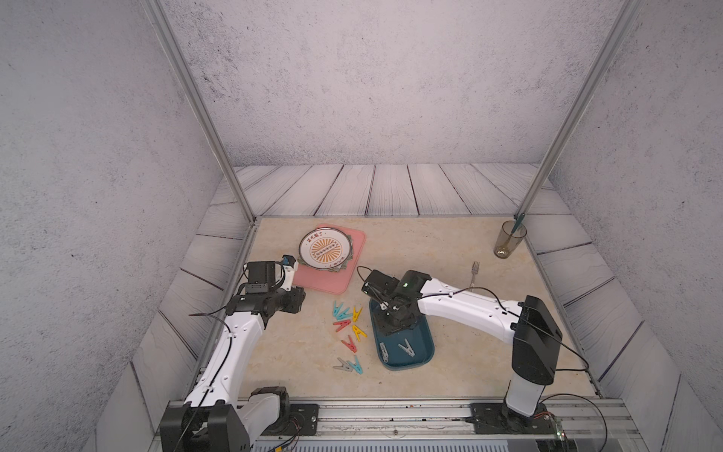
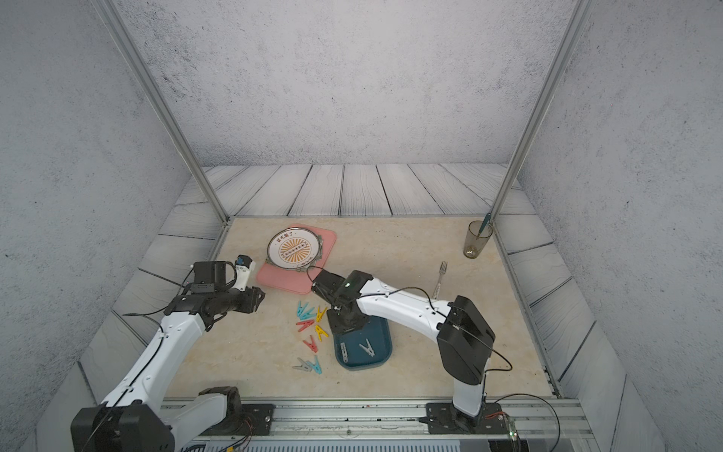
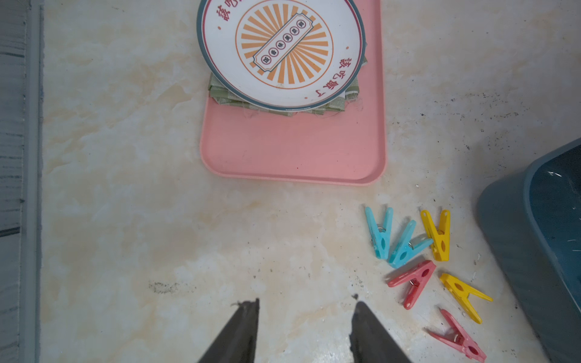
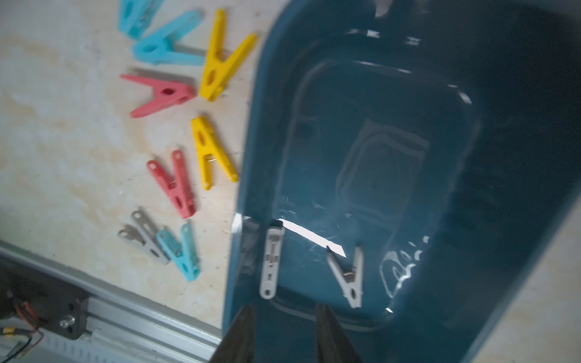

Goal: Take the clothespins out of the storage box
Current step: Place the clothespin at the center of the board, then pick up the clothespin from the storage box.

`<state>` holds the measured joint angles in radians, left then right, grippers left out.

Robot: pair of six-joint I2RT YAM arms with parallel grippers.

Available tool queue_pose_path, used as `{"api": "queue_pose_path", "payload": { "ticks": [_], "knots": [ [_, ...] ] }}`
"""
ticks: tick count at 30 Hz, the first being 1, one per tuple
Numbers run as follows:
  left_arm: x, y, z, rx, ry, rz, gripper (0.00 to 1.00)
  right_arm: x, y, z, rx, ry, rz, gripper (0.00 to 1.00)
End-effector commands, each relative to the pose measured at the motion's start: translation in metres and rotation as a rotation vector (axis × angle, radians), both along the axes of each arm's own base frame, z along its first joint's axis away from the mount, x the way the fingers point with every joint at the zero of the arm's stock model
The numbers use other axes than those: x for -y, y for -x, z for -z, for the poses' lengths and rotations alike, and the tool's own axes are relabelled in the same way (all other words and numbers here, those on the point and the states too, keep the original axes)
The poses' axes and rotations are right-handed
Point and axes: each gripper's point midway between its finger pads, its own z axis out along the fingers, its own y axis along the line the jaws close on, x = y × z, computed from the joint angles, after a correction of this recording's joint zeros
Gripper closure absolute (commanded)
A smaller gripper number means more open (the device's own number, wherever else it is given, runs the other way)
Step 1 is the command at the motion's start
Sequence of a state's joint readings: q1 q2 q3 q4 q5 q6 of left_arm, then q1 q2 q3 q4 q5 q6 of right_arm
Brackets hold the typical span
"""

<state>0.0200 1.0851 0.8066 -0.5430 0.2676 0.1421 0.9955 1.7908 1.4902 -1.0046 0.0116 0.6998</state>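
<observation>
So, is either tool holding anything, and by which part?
No. Both the left tool and right tool are open and empty; two grey clothespins lie loose in the storage box.

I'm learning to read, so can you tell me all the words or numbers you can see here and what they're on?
"该吃饭了": red characters on the rim of the plate, printed twice there.
Banner across the plate's middle: six circled characters, too small to read surely.
Left arm: a tiny white mark, unreadable in a top view.
Clothespins, storage box, pink tray: no writing visible.
</observation>
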Motion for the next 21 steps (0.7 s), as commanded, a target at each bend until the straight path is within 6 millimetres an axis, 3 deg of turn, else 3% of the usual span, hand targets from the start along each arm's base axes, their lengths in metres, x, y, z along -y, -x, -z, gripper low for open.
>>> {"api": "queue_pose_path", "payload": {
  "ticks": [1, 7, 12, 21],
  "knots": [
    [0.0, 0.007, 0.004, -0.012, 0.006, 0.005, 0.47, 0.032, -0.001, 0.007, -0.005, 0.102, 0.047, 0.63],
    [0.0, 0.007, 0.002, -0.01, 0.008, 0.007, 0.47, 0.051, -0.002, 0.035, -0.033, 0.211, 0.039, 0.62],
    [0.001, 0.008, 0.002, -0.012, 0.009, 0.011, 0.47, 0.049, 0.006, 0.066, -0.091, 0.21, 0.021, 0.61],
    [0.002, 0.009, 0.004, -0.016, 0.015, 0.013, 0.47, 0.048, 0.016, 0.1, -0.155, 0.213, 0.014, 0.62]
  ]
}}
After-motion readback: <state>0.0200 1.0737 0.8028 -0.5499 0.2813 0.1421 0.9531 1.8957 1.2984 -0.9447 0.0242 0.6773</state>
